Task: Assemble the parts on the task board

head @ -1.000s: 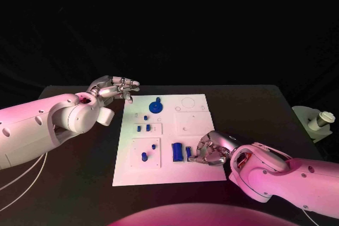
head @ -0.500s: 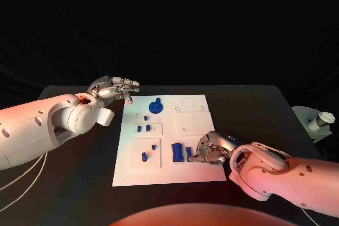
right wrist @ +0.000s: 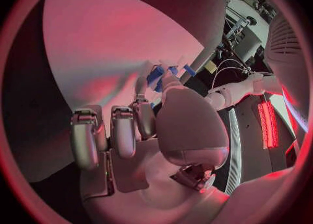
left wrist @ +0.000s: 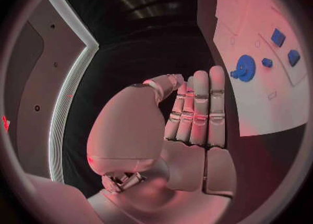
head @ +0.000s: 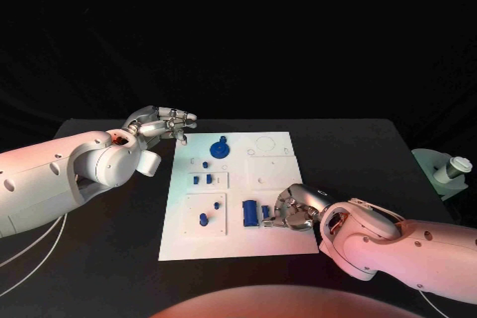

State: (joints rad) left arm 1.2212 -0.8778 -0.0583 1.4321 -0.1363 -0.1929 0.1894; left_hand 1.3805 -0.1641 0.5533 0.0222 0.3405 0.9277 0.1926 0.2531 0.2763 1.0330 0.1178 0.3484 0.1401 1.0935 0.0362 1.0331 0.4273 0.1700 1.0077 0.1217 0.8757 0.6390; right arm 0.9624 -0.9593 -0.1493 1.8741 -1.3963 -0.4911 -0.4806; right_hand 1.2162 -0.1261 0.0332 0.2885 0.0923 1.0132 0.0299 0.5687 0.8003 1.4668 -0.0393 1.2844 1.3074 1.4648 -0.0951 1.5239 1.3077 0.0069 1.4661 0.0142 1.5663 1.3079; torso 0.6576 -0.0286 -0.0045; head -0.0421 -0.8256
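Black tabletop under my rig carries the white task board (head: 283, 243) at centre — flat, matte. My right hand (head: 291, 209) has barely moved in the last second, fingertips next to a small blue part (head: 265, 214) beside a blue block (head: 251, 213). My left hand (head: 159, 124) hovers off the board's far corner, fingers curled, holding nothing.

We see two bulky white arms w/ smooth rounded shells, left arm (head: 60, 176) & right arm (head: 407, 249). Thin pale cables (head: 29, 252) trail under the left one. Each ends in a silver segmented hand: left hand (head: 159, 125), right hand (head: 293, 207).
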